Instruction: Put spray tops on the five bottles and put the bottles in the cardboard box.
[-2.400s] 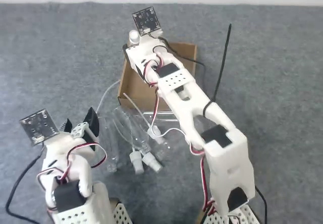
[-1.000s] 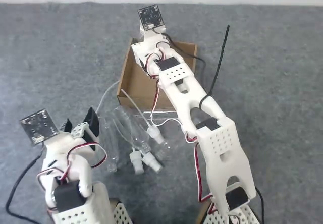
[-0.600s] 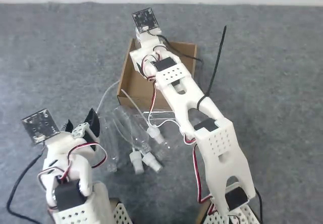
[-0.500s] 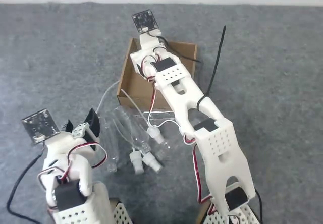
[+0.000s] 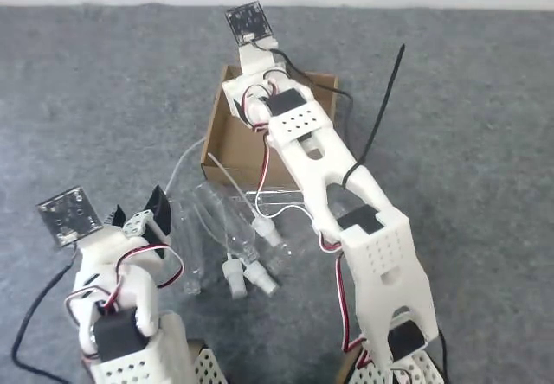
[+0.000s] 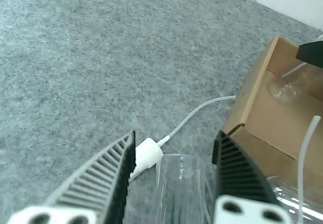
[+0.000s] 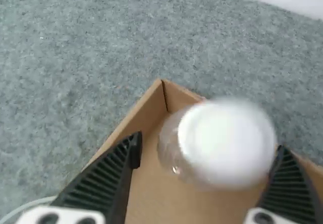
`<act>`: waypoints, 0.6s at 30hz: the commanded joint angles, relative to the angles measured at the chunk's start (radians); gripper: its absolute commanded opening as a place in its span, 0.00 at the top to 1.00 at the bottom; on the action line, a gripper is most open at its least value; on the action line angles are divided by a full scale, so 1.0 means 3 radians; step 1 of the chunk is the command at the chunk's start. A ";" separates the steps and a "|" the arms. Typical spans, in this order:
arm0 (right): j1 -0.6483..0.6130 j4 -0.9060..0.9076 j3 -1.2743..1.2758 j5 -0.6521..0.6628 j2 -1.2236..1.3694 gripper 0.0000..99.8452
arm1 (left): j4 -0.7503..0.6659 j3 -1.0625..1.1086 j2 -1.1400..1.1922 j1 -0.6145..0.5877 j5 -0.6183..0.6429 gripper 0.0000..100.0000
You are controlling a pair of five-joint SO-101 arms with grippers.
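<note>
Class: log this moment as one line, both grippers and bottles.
left gripper: open, near clear bottle | right gripper: open, straddling capped bottle in cardboard box | other bottles: lying beside box

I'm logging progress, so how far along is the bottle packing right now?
Done: one capped bottle is in the cardboard box. In hand: nothing; the right fingers are open around it. Remaining: several bottles lie on the carpet, none capped.

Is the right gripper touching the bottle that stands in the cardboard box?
Cannot tell. In the right wrist view, the cardboard box shows between the bottle and one finger of the right gripper, but its white top meets the other finger's edge.
</note>
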 commanded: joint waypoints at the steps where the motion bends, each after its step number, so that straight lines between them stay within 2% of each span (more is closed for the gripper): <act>1: -0.0028 0.0228 -0.0199 -0.0015 -0.0407 0.66 | -0.0087 -0.0023 -0.0041 -0.0020 0.0020 0.76; 18: -0.0018 0.1414 -0.0199 -0.0015 -0.0806 0.66 | -0.0087 -0.0023 -0.0041 -0.0020 0.0020 0.76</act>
